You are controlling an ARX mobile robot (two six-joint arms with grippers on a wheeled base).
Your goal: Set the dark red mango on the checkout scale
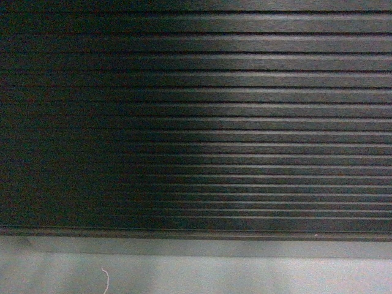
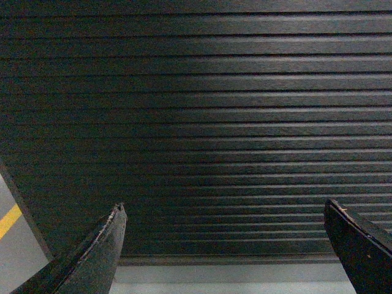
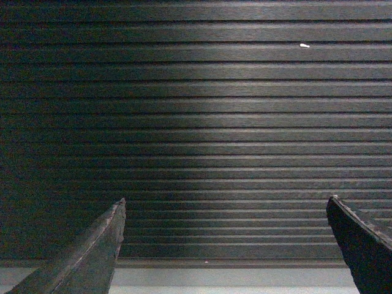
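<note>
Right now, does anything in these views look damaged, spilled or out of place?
Little stands out: a small white fleck on the checkout's ribbed front, and a thin pale thread on the floor.

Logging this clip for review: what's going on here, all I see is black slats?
Nothing is being handled. The robot faces the checkout's ribbed black front, with its grey plinth below. Both wrist views show the same panel. The left claw and right claw are open and empty. No mango or scale is in view.
</note>
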